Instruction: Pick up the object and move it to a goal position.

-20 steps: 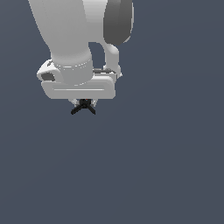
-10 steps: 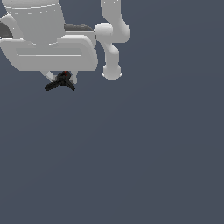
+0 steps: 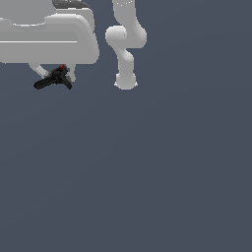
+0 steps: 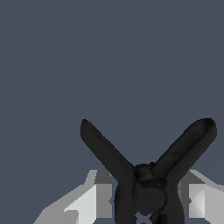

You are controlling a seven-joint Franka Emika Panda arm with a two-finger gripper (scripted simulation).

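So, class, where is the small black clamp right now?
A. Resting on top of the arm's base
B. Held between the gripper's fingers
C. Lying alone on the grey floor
B: the wrist view shows the black clamp pinched between the two pale fingers of the gripper.

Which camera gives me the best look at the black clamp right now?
The wrist view: the black clamp fills the frame, both splayed legs clear, pinched between the claw fingers. The exterior view shows the clamp only small under the claw, near the frame's upper left, though its red dot is visible there.
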